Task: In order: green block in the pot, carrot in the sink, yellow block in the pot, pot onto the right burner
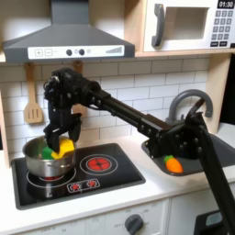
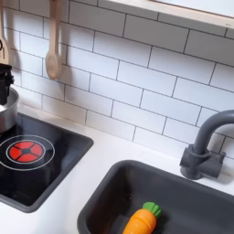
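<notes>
In the first exterior view, note gripper [image 1: 62, 138] above pot [image 1: 46, 169] on the view's left burner, fingers clamped on yellow block [image 1: 66, 147]; green block [image 1: 50, 152] inside pot. Carrot [image 2: 143, 220] lies in sink [image 2: 110, 196].

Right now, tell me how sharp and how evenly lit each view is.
First exterior view: soft and low in detail, with glare on the pot rim and the claw dark against bright tiles. Second exterior view: sharper, evenly lit, the carrot crisp, with soft reflections on the glossy cooktop.

The tool [image 1: 61, 138] points straight down, its state unclear.
</notes>
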### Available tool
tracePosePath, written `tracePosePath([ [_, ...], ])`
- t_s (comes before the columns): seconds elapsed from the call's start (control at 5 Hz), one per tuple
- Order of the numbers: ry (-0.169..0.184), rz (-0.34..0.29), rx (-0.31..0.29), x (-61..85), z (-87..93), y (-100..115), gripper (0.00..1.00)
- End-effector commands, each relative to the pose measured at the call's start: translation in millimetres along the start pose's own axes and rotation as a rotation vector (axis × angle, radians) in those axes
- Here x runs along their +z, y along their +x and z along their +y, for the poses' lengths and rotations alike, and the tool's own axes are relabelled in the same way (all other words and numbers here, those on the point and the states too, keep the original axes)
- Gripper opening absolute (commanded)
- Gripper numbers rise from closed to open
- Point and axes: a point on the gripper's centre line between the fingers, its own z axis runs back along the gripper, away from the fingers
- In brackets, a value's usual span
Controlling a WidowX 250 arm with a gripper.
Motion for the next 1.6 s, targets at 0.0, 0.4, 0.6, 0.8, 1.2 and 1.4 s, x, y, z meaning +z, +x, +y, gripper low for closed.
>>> tracePosePath([
  [0.0,-0.006,0.001,-0.039,2.2,-7.0,-1,1.0],
  [0.4,-0.015,0.001,-0.065,3.4,-14.2,2,1.0],
  [0.6,-0.031,-0.016,-0.078,11.7,-20.1,6,1.0],
  [0.8,-0.042,-0.03,-0.091,18.9,-24.4,7,1.0],
  [1.2,-0.04,0.0,-0.099,4.9,-23.0,2,1.0],
  [1.4,-0.03,0.042,-0.104,-12.4,-20.3,-4,1.0],
])
